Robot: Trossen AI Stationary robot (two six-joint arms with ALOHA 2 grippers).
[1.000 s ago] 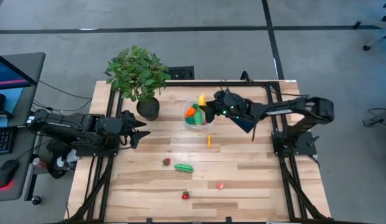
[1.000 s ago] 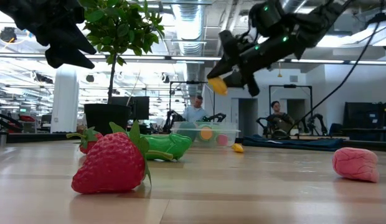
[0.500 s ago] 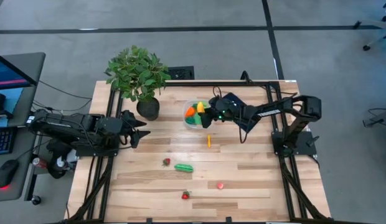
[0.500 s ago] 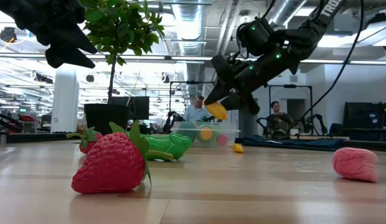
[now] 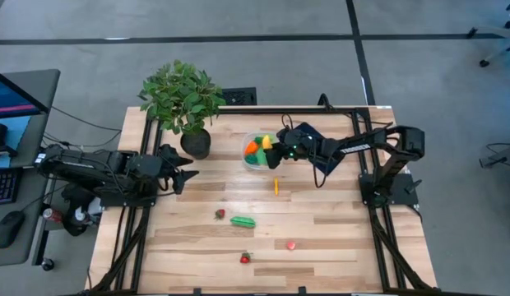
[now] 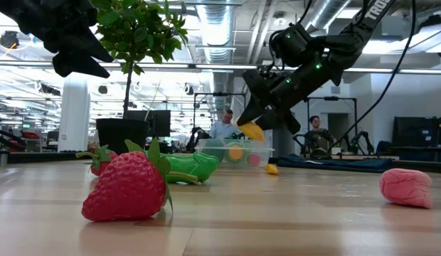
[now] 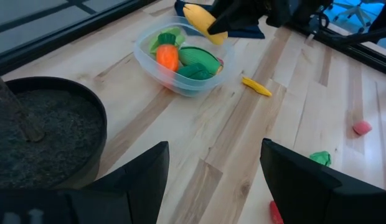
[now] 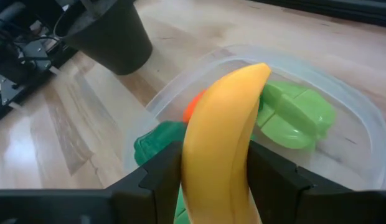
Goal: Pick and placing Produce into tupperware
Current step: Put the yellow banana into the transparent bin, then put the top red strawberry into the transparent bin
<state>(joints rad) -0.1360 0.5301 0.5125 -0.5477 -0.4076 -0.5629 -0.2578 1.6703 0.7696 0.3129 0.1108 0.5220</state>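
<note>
My right gripper (image 5: 275, 149) is shut on the yellow banana (image 8: 224, 134) and hovers just above the round clear tupperware (image 5: 259, 156), near the table's far middle. The tupperware (image 7: 149, 59) holds an orange carrot (image 7: 167, 56) and green pieces (image 7: 198, 60). On the table lie a small yellow piece (image 5: 276, 187), a green pod (image 5: 243, 221), two strawberries (image 5: 220, 214) (image 5: 245, 258) and a pink piece (image 5: 291, 244). My left gripper (image 5: 187, 169) waits open at the left, beside the plant pot. My right gripper pinches the banana (image 6: 252, 130) between its two fingers (image 8: 157, 177), one on each side of the fruit. The fingers slant down from the table's right and lie along it. The banana is lifted clear, its free end (image 8: 258, 71) pointing toward the table's far side over the tupperware.
A leafy potted plant (image 5: 183, 99) stands at the far left, its dark pot (image 7: 43, 134) close to my left gripper. The near half of the table holds only the scattered produce. A black frame edges the table, and people sit in the room beyond.
My right gripper has carried the banana down toward the tupperware and slightly toward the table's near edge, still shut on it. Most of the descent came early; lately it has barely sunk. The arm's elbow has drawn in toward the table.
</note>
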